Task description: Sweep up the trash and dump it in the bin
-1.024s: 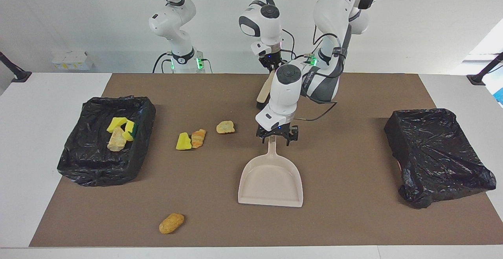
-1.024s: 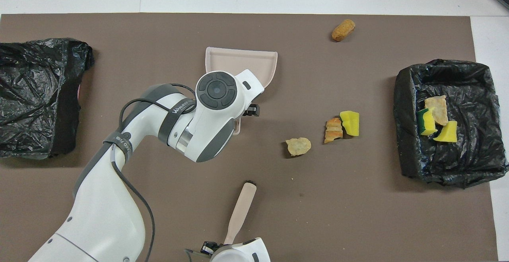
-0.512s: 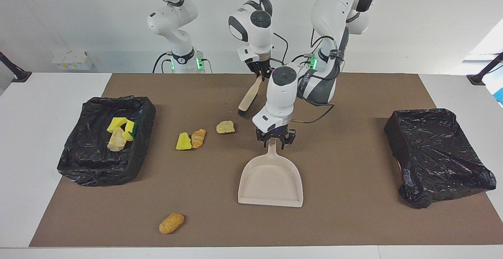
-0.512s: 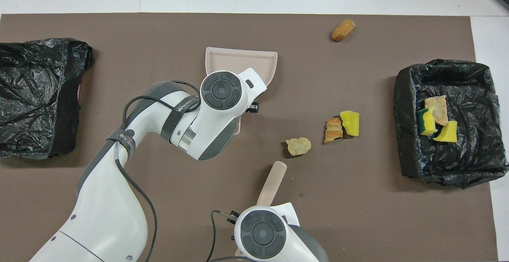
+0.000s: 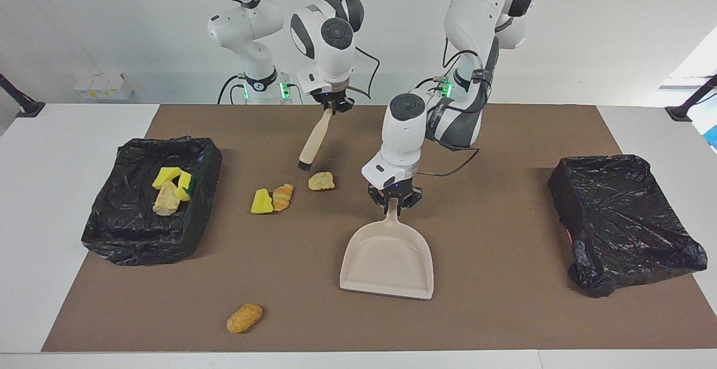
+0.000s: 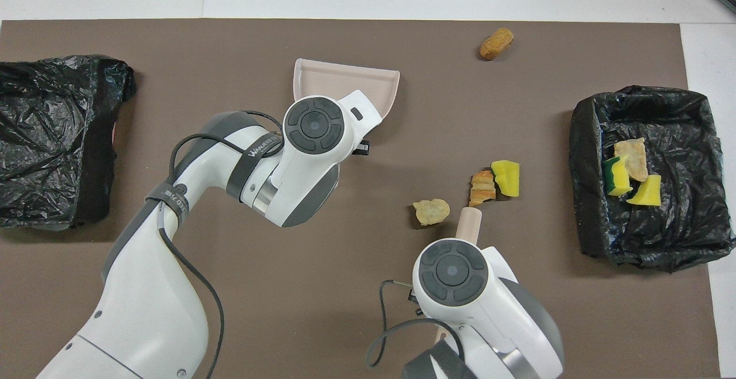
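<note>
My left gripper (image 5: 395,201) is shut on the handle of the beige dustpan (image 5: 387,260), whose pan (image 6: 345,80) lies mid-table with its mouth away from the robots. My right gripper (image 5: 334,104) is shut on the beige brush (image 5: 311,142). The brush hangs slanted, its black bristles just above the mat beside a tan lump (image 5: 321,181). Loose trash on the mat: that lump (image 6: 431,211), a croissant (image 5: 283,196), a yellow sponge piece (image 5: 261,201) and an orange bread lump (image 5: 244,318). In the overhead view my left gripper is hidden under its wrist.
A black-lined bin (image 5: 145,234) at the right arm's end holds yellow sponge pieces, a green-and-yellow sponge and a tan lump (image 5: 166,200). Another black-lined bin (image 5: 622,218) stands at the left arm's end. The brown mat (image 5: 504,313) covers most of the table.
My left gripper has closed on the dustpan handle and the pan has shifted slightly. My right arm has carried the brush toward the right arm's end, bringing its bristles beside the tan lump.
</note>
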Motion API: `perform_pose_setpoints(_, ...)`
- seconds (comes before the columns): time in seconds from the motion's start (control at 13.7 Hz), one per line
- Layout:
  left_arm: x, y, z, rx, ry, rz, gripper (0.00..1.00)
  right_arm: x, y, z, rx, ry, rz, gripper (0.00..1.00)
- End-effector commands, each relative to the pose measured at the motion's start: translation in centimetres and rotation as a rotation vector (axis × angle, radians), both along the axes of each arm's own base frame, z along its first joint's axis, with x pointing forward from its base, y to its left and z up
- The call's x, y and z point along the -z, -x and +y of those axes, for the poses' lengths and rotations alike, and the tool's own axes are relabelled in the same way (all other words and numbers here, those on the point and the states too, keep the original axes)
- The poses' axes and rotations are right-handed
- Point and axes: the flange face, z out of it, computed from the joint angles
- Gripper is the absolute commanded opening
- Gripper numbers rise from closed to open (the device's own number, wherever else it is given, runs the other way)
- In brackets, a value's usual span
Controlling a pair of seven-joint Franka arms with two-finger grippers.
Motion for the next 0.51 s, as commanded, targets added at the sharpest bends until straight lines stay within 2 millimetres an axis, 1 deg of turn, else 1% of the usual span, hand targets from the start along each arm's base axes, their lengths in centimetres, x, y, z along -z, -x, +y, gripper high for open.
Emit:
perform_pose_setpoints(0.0,-3.2,0.3,0.8,0.040,-0.043,-0.030,0.06,-1.4,-2.1,-3.8,-0.088,0.061,0.023,0.00)
perform_pose_setpoints(0.07,-4.5,0.4,1.6,0.103,-0.058,-0.032,0.06,-1.3,-2.8,-5.1,-0.124,0.096,0.013,0.00)
perform_pose_setpoints(0.15,-4.9,0.6,2.6,0.191,-0.094,-0.008,0.06,-1.2,-3.7,-6.5,-0.148,0.119,0.013,0.00)
perform_pose_setpoints(0.22,-5.4,1.0,2.9,0.245,-0.120,0.016,0.05,-1.0,-4.6,-7.9,-0.178,0.124,0.019,0.00)
perform_pose_setpoints(0.29,-5.8,1.4,3.2,0.255,-0.136,0.035,0.06,-0.7,-5.5,-9.2,-0.212,0.129,0.028,0.00)
perform_pose_setpoints(0.44,-6.6,3.0,3.8,0.306,-0.175,0.076,0.06,-0.4,-8.9,-11.9,-0.263,0.103,0.012,0.00)
